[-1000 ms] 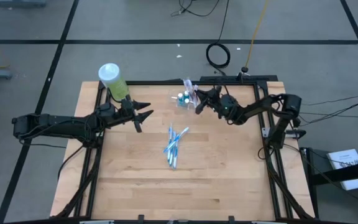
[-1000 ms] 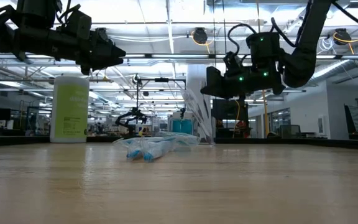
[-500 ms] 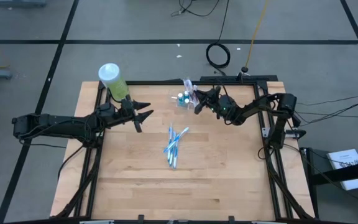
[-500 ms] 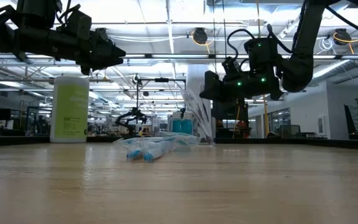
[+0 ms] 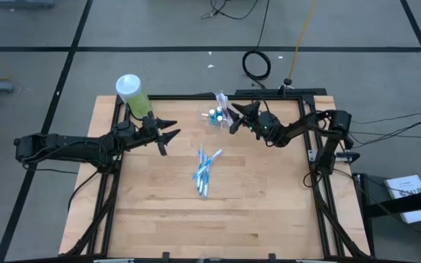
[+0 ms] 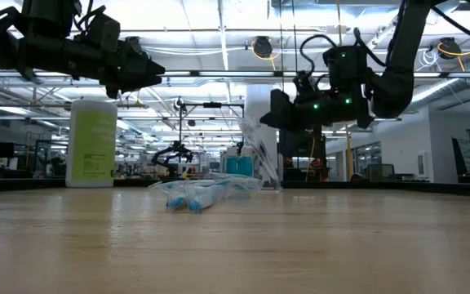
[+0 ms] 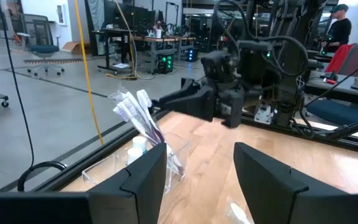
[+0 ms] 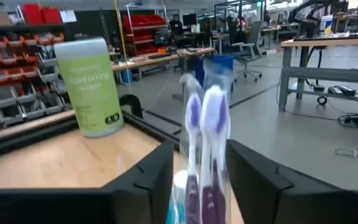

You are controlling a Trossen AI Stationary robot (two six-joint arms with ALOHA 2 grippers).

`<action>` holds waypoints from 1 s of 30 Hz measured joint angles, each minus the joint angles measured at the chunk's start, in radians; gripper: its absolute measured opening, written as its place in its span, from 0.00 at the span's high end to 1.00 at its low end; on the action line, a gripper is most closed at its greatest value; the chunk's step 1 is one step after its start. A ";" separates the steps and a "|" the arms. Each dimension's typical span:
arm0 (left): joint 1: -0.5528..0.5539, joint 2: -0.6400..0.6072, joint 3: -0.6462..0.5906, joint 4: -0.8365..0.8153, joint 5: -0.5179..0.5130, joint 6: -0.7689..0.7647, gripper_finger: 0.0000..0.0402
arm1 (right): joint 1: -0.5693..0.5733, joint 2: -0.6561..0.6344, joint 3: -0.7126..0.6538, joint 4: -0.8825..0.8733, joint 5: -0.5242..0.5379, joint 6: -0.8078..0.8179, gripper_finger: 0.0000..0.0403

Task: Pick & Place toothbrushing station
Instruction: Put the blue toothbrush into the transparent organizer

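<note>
Right now the right tool hangs above the surface, its two dark fingers spread open and empty. Straight ahead of it, just beyond its tips, stands the clear cup with purple-and-white toothbrushes upright in it; in the right wrist view the bristle heads rise between the two fingers. The step in hand looks like the release of one of those brushes in the cup.

To do it well, the tool should back out level and slow, keep one handle centred between the fingers, and leave only once both pads are off the handle's sides. The cup looks light and thin-walled, so a nudge from a fingertip would likely tip it or slide it toward the frame behind. Backing away should be straight, or the tool may drag the cup along.

The right arm reaches in low from its base, elbow bent, wrist nearly level, fingers pointing across at the cup. A loose bundle of blue and white brushes lies flat on the surface well below and to the near side of this tool.

The left tool waits open and empty, raised off the surface, with the green bottle behind it.
</note>
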 joint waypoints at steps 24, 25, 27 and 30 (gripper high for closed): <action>0.000 0.000 0.000 0.002 0.000 0.000 0.51 | 0.154 -0.642 -0.138 -0.514 -0.627 0.040 0.62; 0.000 0.000 0.000 0.010 0.000 0.000 0.51 | 0.156 -0.660 -0.170 -0.474 -0.626 0.048 0.62; 0.000 0.000 0.000 0.036 0.000 0.000 0.51 | 0.156 -0.696 -0.240 -0.389 -0.623 0.060 0.62; 0.000 0.000 0.000 0.057 0.001 -0.031 0.51 | 0.157 -0.737 -0.334 -0.246 -0.598 0.090 0.63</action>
